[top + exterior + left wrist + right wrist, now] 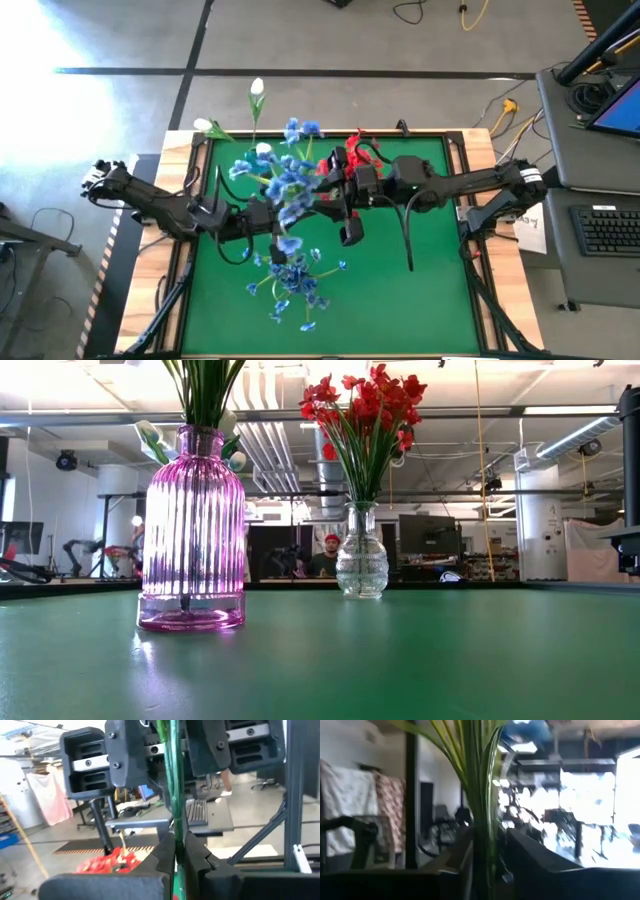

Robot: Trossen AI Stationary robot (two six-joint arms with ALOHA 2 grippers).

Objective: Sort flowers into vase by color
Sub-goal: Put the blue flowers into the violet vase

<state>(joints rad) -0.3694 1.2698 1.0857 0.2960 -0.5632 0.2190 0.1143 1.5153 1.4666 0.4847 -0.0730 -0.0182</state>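
The left gripper [180,852] is over the middle of the green table [420,290], its dark fingers [162,855] pressed together on a bundle of thin green stems [174,780] that runs up between them; the same view shows the right arm's gripper just beyond, on the same stems. From above, the left arm reaches in from the left edge and its gripper [262,215] lies under a spray of blue small-petalled artificial flowers [290,185]; a second spray of blue flowers [293,280] lies nearer the table's front edge, apart from the first. The right gripper [350,232] comes in from the right side and hangs near the blue spray; its wrist view shows pale green stems and long leaves [475,780] standing between its dark fingers [457,865], which sit partly spread around the stems; whether they press the stems cannot be told. A ribbed pink glass vase [192,530] stands on the table, holding green stems, with white tulip-like buds [150,438] behind it; from above, white buds [257,88] show past the table's far edge. A smaller clear glass vase [361,560] stands farther back, holding red clustered blooms [365,400]; from above, the red blooms [345,160] lie just beside the right arm.
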